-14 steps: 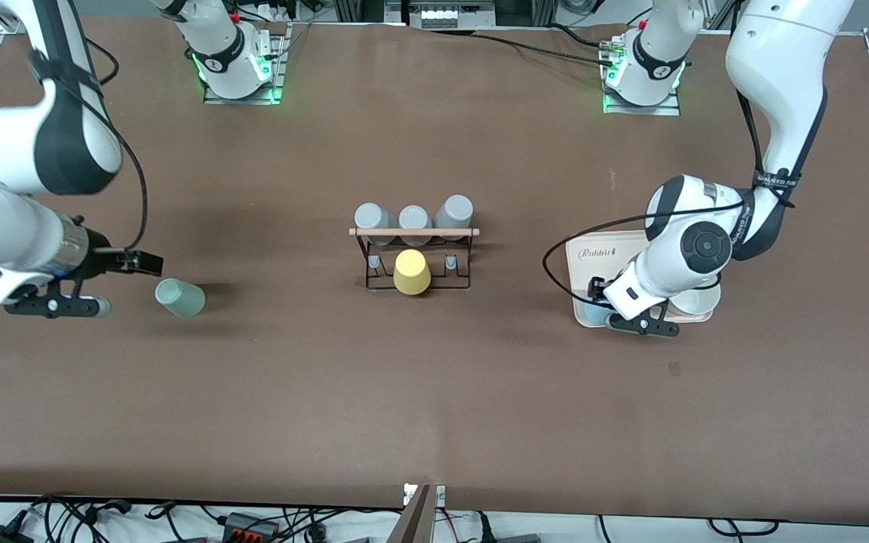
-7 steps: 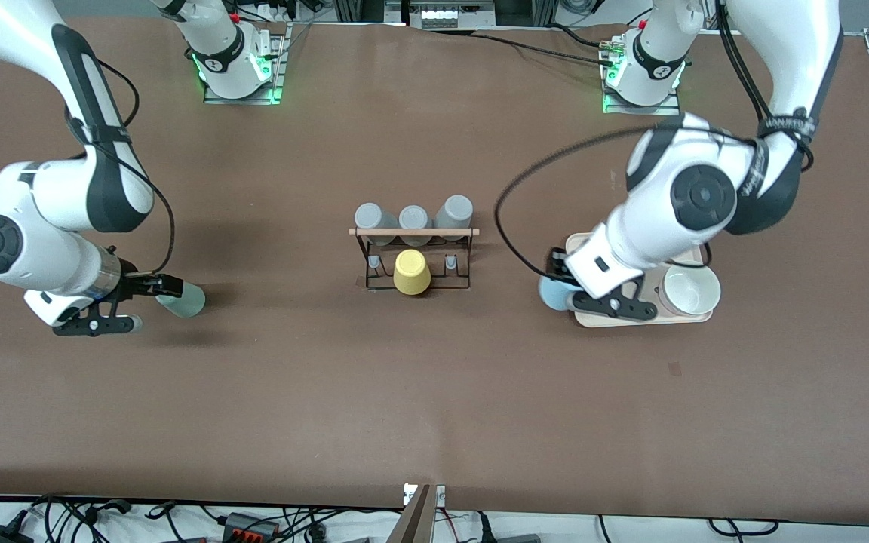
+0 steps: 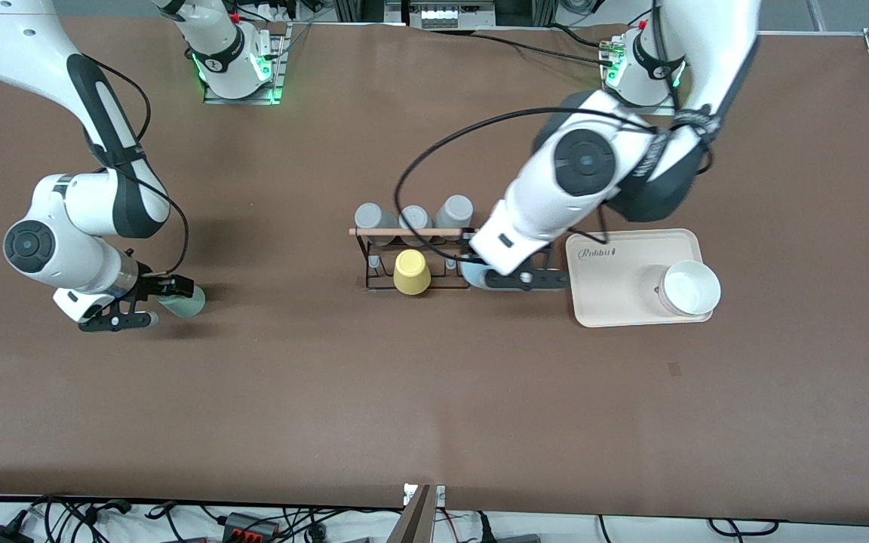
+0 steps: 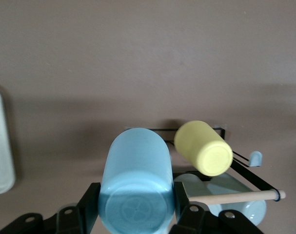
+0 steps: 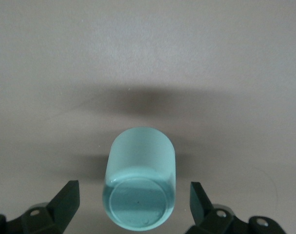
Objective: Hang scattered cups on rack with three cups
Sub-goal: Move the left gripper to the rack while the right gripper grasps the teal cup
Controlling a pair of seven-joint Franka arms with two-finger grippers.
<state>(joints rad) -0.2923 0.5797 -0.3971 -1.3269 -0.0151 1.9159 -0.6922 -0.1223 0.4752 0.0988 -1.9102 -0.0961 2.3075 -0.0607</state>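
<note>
The light blue cup (image 4: 136, 183) is clamped across its body by the left gripper (image 4: 136, 212), base toward the wrist camera, carried in the air over the end of the rack (image 3: 413, 256) toward the left arm's side. The mint green cup (image 5: 140, 183) stands upside down on the table (image 3: 434, 392) toward the right arm's end, its base facing the right gripper (image 5: 134, 204), whose fingers stand wide apart on either side of it without touching.

Both tumblers appear to be light, rigid, smooth-walled ware with no handle (likely slippery under hard pads, and liable to roll if laid down). The soundest hold looks to be a squeeze across the middle of the round wall, as the left gripper has taken.

The rack already carries three grey cups (image 3: 413, 218) under its wooden rod (image 3: 413, 232) and a yellow cup (image 3: 411, 272) on the row nearer the front camera. A cream tray (image 3: 615, 302) holding a white bowl (image 3: 689, 288) sits beside the rack, toward the left arm's end.
</note>
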